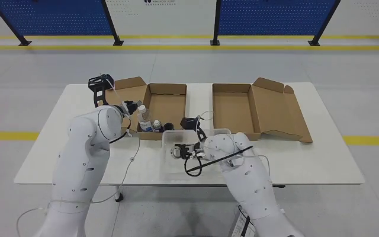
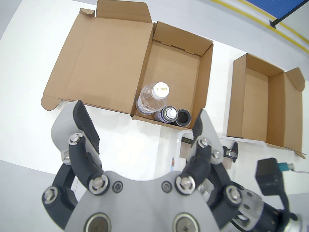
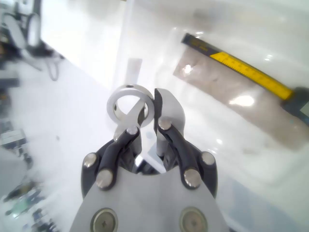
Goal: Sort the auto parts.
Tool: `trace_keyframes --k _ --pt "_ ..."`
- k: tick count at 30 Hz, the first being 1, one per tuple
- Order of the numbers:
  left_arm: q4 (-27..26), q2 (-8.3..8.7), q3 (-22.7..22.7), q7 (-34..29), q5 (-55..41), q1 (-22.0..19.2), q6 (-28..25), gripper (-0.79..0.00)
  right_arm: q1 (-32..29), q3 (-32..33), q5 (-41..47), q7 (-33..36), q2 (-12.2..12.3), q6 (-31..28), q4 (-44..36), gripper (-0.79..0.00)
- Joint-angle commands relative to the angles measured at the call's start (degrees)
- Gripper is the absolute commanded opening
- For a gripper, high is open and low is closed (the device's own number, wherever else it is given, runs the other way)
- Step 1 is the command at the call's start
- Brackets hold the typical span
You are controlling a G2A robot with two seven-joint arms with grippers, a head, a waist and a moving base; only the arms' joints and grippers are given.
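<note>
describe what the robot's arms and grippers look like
The left arm and right arm have white rounded shells. The left gripper and right gripper share silver plates, black linkages with silver bolts, and ribbed black pads. A black cable loops at the right wrist.

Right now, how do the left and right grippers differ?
The left gripper is open, gripping nothing; the right gripper is shut on a metal ring. The left gripper faces the box holding a bottle; the right gripper is by the clear bin. Both share the same build.
</note>
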Motion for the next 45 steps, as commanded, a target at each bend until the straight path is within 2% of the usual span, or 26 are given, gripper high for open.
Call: trace_keyframes --k 1,7,13,24,34,42,45 --pt "0.00 0.00 0.00 0.00 0.00 0.00 0.00 0.000 -2.00 3.91 6.54 -0.03 0.58 -2.30 -1.11 -0.785" --pt "0.00 0.00 0.00 0.00 0.00 0.00 0.00 0.000 -5.80 10.50 23.58 -0.31 1.56 -8.94 -1.17 -0.785" --pt "0.00 0.00 0.00 0.00 0.00 0.00 0.00 0.000 -6.99 13.02 34.49 1.07 2.44 -13.43 -0.27 -0.785" --pt "0.00 0.00 0.00 0.00 0.00 0.00 0.00 0.000 -6.27 12.50 46.66 3.24 3.73 -18.59 2.61 -0.785" --pt "0.00 0.00 0.00 0.00 0.00 0.00 0.00 0.000 -5.73 11.28 43.40 -0.38 5.15 -19.73 0.85 -0.785" --pt "0.00 0.00 0.00 0.00 0.00 0.00 0.00 0.000 -5.47 12.41 30.54 -6.10 6.87 -14.81 -5.82 -0.785" --pt "0.00 0.00 0.00 0.00 0.00 0.00 0.00 0.000 -5.48 13.81 19.89 -8.39 7.87 -10.27 -10.72 -0.785"
